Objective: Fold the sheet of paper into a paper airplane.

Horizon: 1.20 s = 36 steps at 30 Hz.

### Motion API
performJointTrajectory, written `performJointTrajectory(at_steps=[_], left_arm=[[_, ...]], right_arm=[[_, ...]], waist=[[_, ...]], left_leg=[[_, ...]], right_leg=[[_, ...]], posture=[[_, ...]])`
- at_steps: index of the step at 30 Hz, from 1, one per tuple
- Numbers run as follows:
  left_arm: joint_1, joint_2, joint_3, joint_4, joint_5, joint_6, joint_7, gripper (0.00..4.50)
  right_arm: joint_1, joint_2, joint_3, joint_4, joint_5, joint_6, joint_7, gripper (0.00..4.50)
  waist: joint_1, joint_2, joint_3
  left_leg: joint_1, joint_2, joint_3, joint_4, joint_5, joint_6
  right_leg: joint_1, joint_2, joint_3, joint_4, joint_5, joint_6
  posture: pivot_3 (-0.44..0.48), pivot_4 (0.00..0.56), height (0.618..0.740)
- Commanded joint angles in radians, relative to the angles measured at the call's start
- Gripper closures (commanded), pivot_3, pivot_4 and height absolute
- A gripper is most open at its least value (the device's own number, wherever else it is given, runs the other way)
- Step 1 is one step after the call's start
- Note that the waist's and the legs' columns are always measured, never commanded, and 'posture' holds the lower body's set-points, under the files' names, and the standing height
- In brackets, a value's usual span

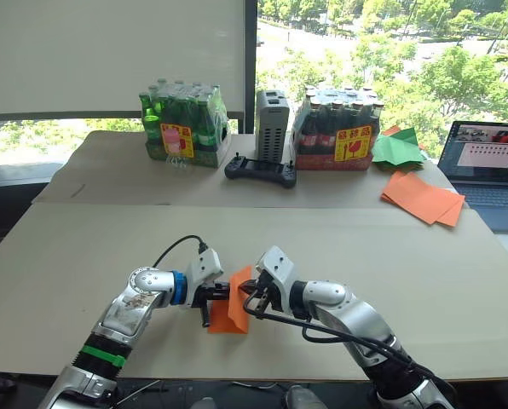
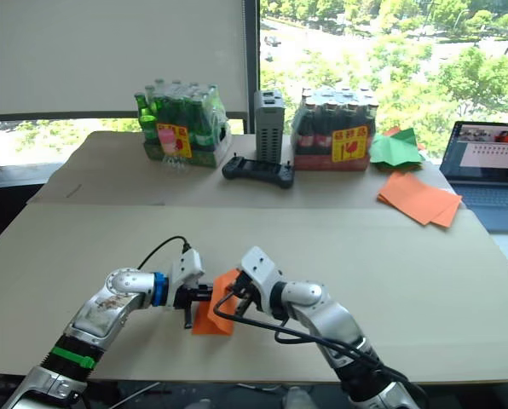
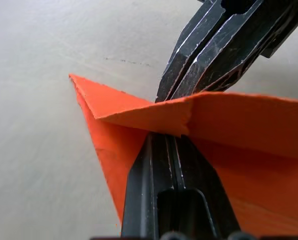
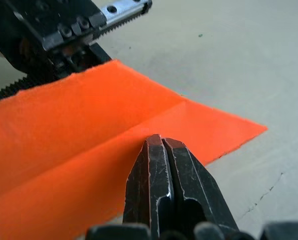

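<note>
Sheet of paper [image 1: 234, 300] between both hands

The sheet of paper [image 1: 230, 308] I hold is bright orange against the pale beige desk [image 1: 424, 281]. My left tool [image 1: 224, 294] and right tool [image 1: 244, 292] have black fingers. Beyond the sheet lie flat orange sheets [image 1: 422, 198], a green paper shape [image 1: 396, 148], and green bottles [image 1: 184, 123] with yellow-and-pink labels.

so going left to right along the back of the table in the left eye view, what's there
green bottle pack → black controller → dark bottle pack → green paper shape → stack of orange sheets → laptop
</note>
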<state>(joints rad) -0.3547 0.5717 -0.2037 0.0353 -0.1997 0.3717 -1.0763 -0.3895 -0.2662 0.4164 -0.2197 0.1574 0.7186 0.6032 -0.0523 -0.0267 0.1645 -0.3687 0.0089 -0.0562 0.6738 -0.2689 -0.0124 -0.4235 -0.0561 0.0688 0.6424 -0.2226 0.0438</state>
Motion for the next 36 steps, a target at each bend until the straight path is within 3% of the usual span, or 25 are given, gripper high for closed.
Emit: performJointTrajectory(at_steps=[1,12,19,30,36], left_arm=[[0.028,0.035,0.041,-0.063,-0.026,0.052,0.014,4.46],[0.036,0.156,0.163,-0.173,-0.089,0.111,0.02,4.46],[0.014,0.121,0.12,-0.219,-0.122,0.137,0.007,4.46],[0.047,0.069,0.013,-0.002,-0.027,0.003,0.015,4.46],[0.075,0.069,-0.012,0.014,0.001,-0.045,0.013,4.46]], right_arm=[[-0.017,0.014,0.017,0.02,-0.013,-0.036,0.003,4.5],[-0.022,0.011,0.028,0.06,-0.042,-0.067,0.021,4.5],[-0.018,0.004,0.023,0.048,-0.044,-0.065,0.029,4.5],[0.009,-0.031,-0.002,-0.001,-0.019,-0.138,0.075,4.5],[0.018,-0.058,-0.025,0.004,-0.01,-0.178,0.109,4.5]], waist=[[-0.001,0.0,0.0],[-0.004,0.0,0.0],[-0.001,0.0,0.0],[0.007,0.0,0.0],[0.008,0.0,0.0]], left_leg=[[0.0,0.0,0.0,0.0,0.0,0.0],[0.0,0.0,0.0,0.0,0.0,0.0],[-0.001,0.0,0.0,0.0,0.0,0.0],[-0.001,0.0,0.0,0.0,0.0,0.0],[0.0,0.0,0.0,0.0,0.0,0.0]], right_leg=[[0.0,0.0,0.0,0.0,0.0,0.0],[-0.001,0.0,0.0,0.0,0.0,0.0],[-0.001,0.0,0.0,-0.001,0.0,0.0],[-0.001,0.0,0.0,-0.001,0.0,0.0],[0.0,-0.001,0.0,-0.001,0.0,0.0]], posture=[[0.0,0.15,0.733],[0.0,0.15,0.733],[0.0,0.15,0.733],[0.0,0.15,0.733],[0.0,0.15,0.733]])
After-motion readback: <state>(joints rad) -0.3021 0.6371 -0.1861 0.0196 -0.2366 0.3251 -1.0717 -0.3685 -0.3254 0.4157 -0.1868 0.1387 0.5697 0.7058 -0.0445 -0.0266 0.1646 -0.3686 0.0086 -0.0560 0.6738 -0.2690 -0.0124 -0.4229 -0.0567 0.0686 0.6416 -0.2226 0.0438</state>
